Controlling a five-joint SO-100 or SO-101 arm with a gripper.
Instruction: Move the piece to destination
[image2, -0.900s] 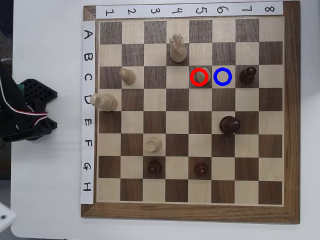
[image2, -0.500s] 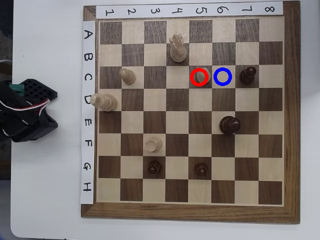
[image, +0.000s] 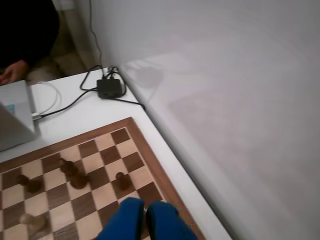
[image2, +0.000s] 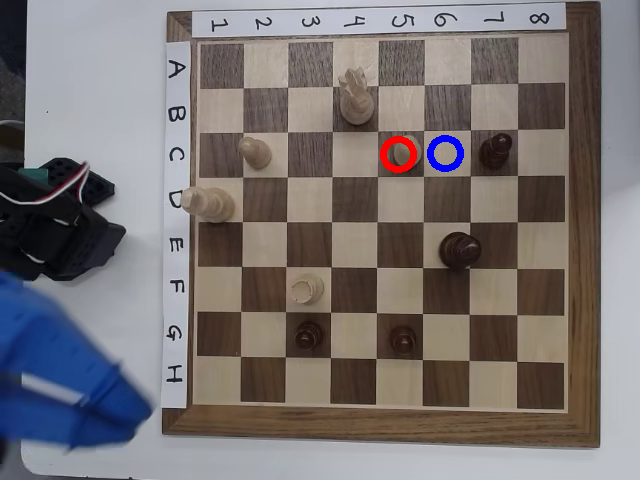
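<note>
In the overhead view the pale pawn (image2: 401, 152) stands inside the red ring (image2: 399, 155) on a dark square, just left of the blue ring (image2: 445, 153) on the neighbouring light square. The blue gripper (image2: 75, 400) is blurred at the lower left, off the chessboard (image2: 380, 425)

I log a white table (image: 100, 112) carrying a wooden chessboard (image2: 380, 420) with paper row and column labels. At the table's far corner in the wrist view I see a small black box (image: 110, 88) with black cables (image: 75, 101) running from it. A pale grey wall (image: 225, 75) runs along the table's right edge. A grey laptop (image: 15, 117) sits near the left edge. Lighting is soft and even.
</note>
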